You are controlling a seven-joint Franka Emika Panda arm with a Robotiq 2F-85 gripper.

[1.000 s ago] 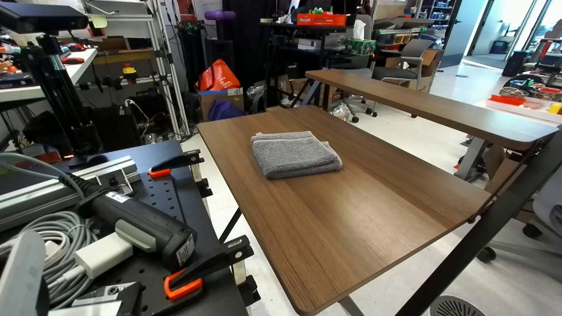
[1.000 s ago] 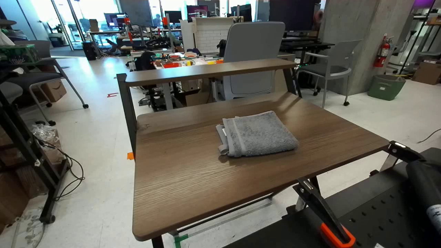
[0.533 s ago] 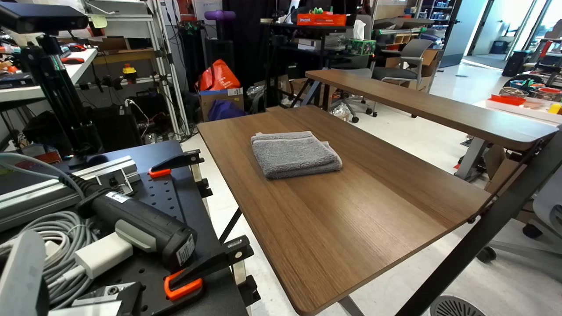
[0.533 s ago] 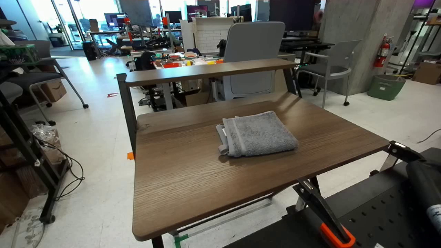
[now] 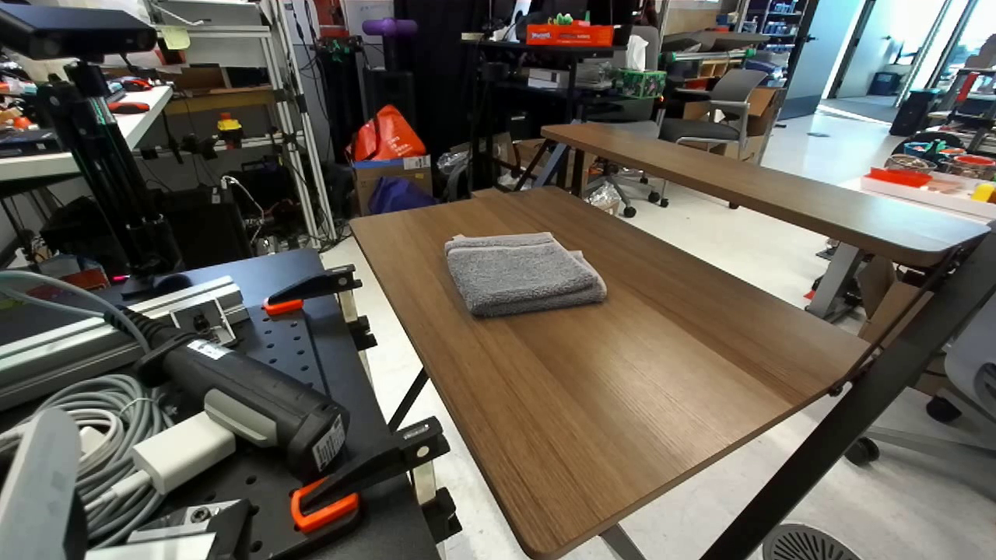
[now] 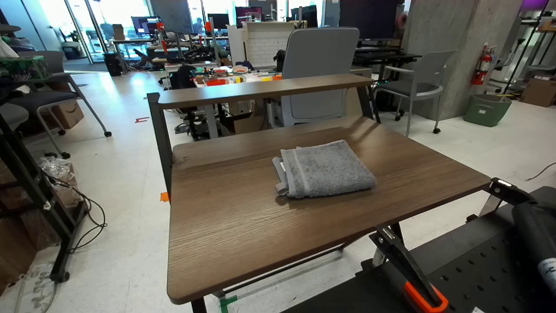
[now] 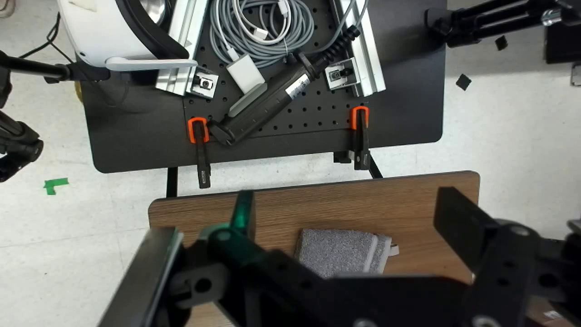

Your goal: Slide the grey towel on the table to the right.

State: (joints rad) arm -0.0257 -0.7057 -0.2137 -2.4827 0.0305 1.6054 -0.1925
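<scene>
Wrist view: the gripper, fingers wide apart, with the grey towel seen between them, folded on the brown table.
Only here does the gripper show, and its body hides part of the towel; both exterior views give the towel whole, well inside the table's edges. Left to right in an exterior view, green things show just above a red bin and a white tissue stands up out of a green box. The green bin appears in an exterior view alone, its contents hidden.
</scene>
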